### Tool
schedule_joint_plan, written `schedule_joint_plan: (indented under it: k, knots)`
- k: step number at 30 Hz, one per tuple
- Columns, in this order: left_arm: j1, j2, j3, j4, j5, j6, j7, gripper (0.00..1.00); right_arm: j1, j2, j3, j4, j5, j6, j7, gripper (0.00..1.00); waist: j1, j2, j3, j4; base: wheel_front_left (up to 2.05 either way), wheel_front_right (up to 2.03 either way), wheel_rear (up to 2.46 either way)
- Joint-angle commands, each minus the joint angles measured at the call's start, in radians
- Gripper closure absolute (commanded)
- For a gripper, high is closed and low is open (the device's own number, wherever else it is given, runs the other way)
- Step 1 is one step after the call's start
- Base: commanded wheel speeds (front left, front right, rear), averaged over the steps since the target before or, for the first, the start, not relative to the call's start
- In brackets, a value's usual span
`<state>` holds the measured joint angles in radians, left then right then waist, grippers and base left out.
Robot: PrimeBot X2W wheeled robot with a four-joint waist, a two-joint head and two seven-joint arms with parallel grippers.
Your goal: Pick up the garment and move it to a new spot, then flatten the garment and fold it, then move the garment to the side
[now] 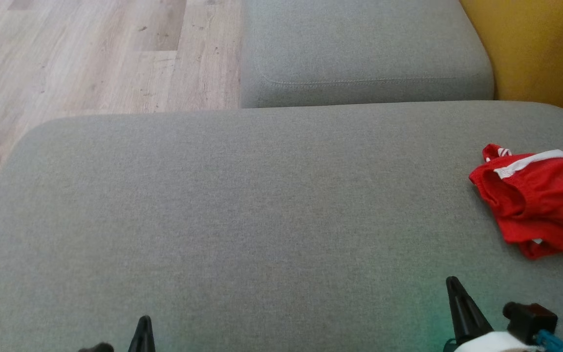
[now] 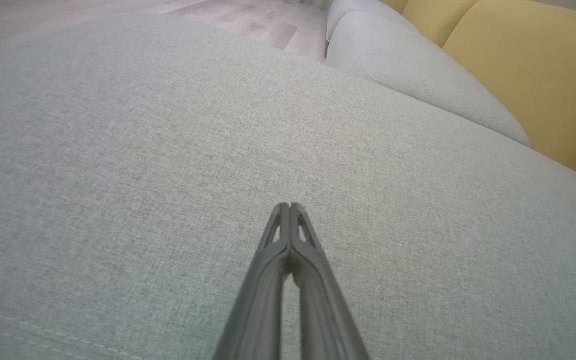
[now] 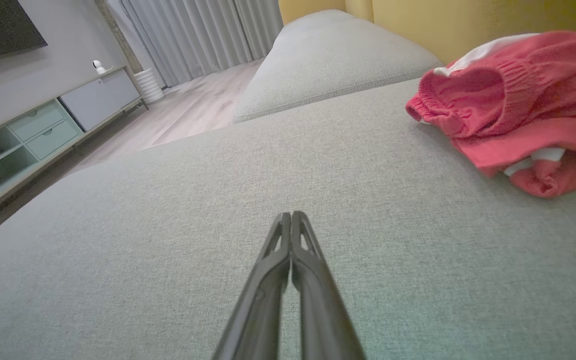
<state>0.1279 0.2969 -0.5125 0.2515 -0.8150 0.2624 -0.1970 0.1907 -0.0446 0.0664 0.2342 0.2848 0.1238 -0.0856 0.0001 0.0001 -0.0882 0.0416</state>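
Observation:
The garment (image 1: 540, 200) is red with a white stripe and lies crumpled at the right edge of the grey sofa cushion (image 1: 242, 205). From the right wrist the garment (image 3: 523, 110) sits at the upper right, beyond my fingers. My right gripper (image 1: 452, 281) is shut and empty near the front right, below and left of the garment; its tips (image 3: 290, 216) meet over bare fabric. My left gripper (image 1: 143, 320) is shut at the lower left, far from the garment, with its tips (image 2: 288, 206) together above the cushion.
A second grey cushion (image 1: 359, 49) lies beyond the first, with a yellow backrest (image 1: 540, 49) at the right. Wood floor (image 1: 91, 54) shows at the upper left. A low cabinet (image 3: 43, 130) and curtains (image 3: 203, 35) stand across the room.

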Motion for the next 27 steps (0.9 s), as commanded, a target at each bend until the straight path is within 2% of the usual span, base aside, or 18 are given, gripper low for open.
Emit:
schedule_joint_plan:
  k: [1,2,27]
  knots:
    - [-0.048,-0.001,0.03,-0.025,-0.015,-0.013,0.005,1.0,-0.056,-0.01,-0.004,-0.03,0.029,0.001,0.003,1.0,0.0,-0.0001,0.001,0.0,0.0,0.0,0.0]
    - [-0.054,-0.007,0.046,-0.023,-0.037,-0.023,0.013,1.0,-0.063,-0.011,-0.006,-0.029,0.066,0.001,0.007,1.0,0.0,-0.0001,0.003,-0.002,0.0,0.0,0.0]
    - [-0.096,-0.059,0.176,-0.019,-0.216,-0.109,0.078,1.0,-0.116,-0.022,-0.03,-0.021,0.372,0.002,0.038,1.0,0.0,-0.0001,0.024,-0.011,0.0,0.0,0.0]
